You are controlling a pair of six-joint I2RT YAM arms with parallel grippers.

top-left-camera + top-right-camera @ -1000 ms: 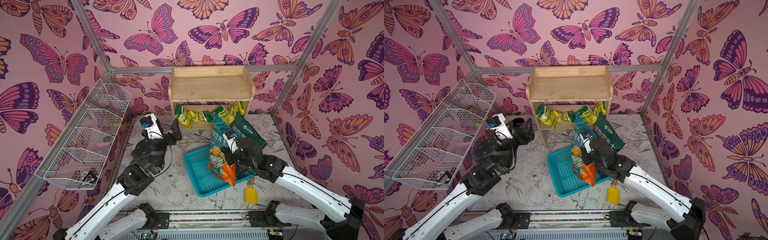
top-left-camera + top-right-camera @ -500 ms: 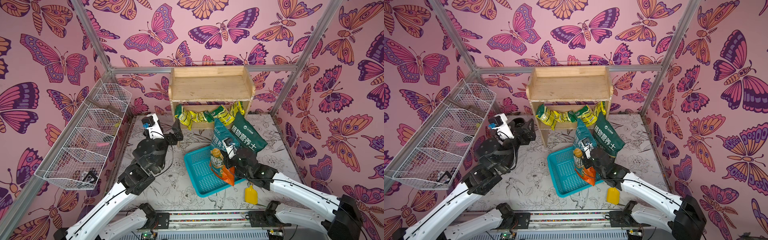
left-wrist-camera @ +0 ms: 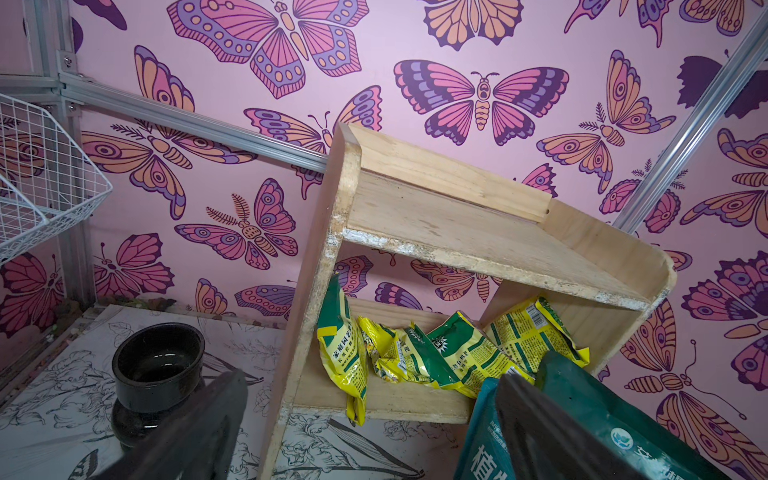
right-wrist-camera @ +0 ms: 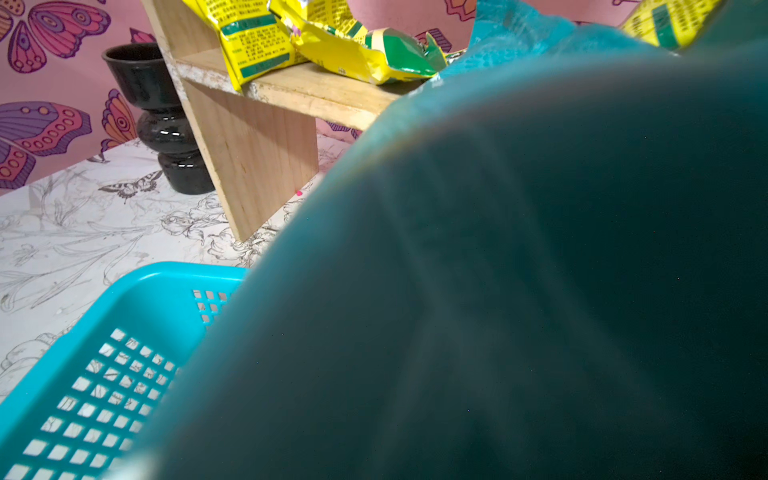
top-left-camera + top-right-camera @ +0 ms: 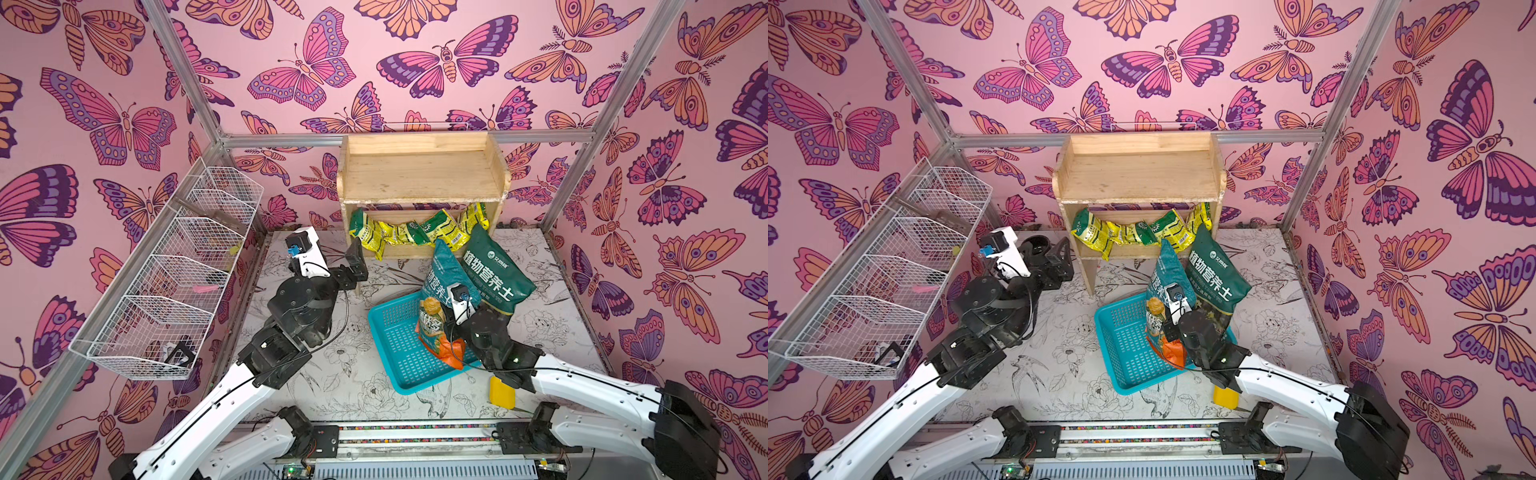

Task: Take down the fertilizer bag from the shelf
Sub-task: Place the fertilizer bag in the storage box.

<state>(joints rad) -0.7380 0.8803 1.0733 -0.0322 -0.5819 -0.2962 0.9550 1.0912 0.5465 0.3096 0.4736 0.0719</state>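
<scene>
The green-and-orange fertilizer bag [image 5: 432,330] is off the pale wooden two-tier shelf [image 5: 419,183]. It hangs tilted over the turquoise perforated plastic basket [image 5: 397,349] on the tabletop, its orange bottom at the rim nearest the right arm. The right fingers [image 5: 1168,329] are narrow, pinching the bag's side. The left fingers [image 3: 199,424] stand wide apart in the air near the shelf's left leg. Yellow-green packets [image 5: 415,232] lie on the lower tier, and a large dark green sack [image 5: 494,274] leans just behind the basket.
</scene>
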